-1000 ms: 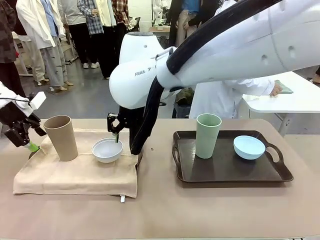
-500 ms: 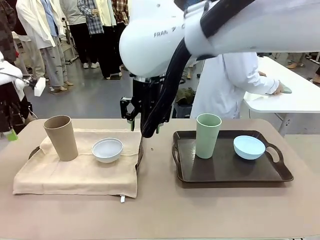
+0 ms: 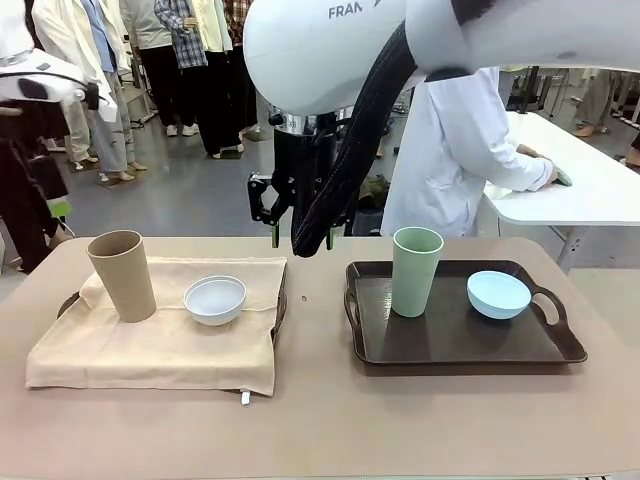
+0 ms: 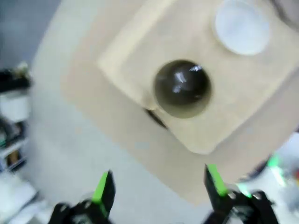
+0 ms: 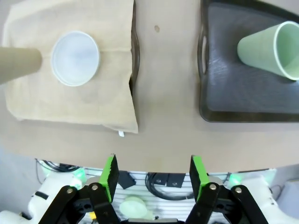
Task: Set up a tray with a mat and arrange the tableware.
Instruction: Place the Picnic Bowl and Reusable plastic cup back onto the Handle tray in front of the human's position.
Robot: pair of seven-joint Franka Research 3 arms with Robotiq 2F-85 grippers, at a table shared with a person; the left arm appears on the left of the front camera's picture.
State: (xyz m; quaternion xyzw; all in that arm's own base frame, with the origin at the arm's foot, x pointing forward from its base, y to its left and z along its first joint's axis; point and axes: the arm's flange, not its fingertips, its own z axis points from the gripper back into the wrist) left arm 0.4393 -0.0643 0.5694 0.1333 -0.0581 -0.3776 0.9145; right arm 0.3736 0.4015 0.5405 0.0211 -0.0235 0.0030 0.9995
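The right gripper (image 3: 300, 240) was seen hanging in the air above the table (image 3: 330, 430), over the gap between the two trays. Its two fingers were held apart with nothing between them, and no object was touched by it. In the right wrist view its green pads (image 5: 111, 170) were seen wide from each other, and only the bare table was found far below them. The left gripper (image 4: 159, 179) was raised high at the left side, and its jaws were also spread wide and were empty. In the blurred left wrist view the tan cup (image 4: 182, 88) was seen from above, well below the fingers. This cup was placed upright on the beige mat (image 3: 150, 350), which was laid over the left tray (image 3: 281, 305), so that only dark edges of this tray could be noticed. The white bowl (image 3: 215, 299) was set on the same mat, just beside the cup and to its right, not touching it. On the right tray (image 3: 460, 345), whose dark floor was bare, the pale green cup (image 3: 416, 270) was stood upright in the left part. The light blue bowl (image 3: 498, 294) was put to the right of it, a little apart. A person in a white coat (image 3: 450, 150) was seen beyond the far side of the table, turned toward another white table (image 3: 580, 205), on which one hand (image 3: 550, 180) was rested.
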